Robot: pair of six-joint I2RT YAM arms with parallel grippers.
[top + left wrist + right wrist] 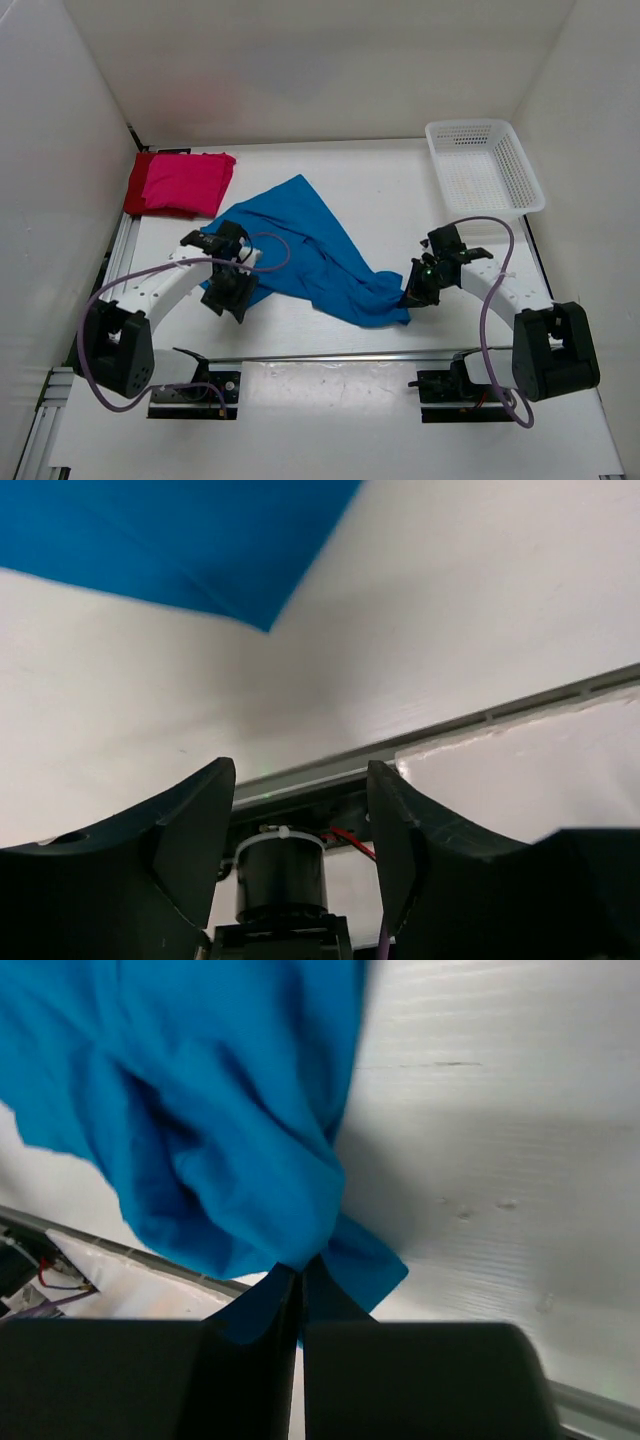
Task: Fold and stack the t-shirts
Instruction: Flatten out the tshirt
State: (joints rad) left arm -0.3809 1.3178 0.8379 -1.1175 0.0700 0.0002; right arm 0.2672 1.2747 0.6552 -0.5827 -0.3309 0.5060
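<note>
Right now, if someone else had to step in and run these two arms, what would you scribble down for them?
Left gripper: open and empty, beside the left corner of the blue t-shirt.
Right gripper: shut on the blue t-shirt's near-right end.
Done: the pink t-shirt is folded and lies on the dark red t-shirt in the far left corner.
Left: the blue t-shirt lies rumpled and unfolded mid-table. It needs folding and adding to that stack.

Right jaws pinch a fold of blue t-shirt (215, 1110).
</note>
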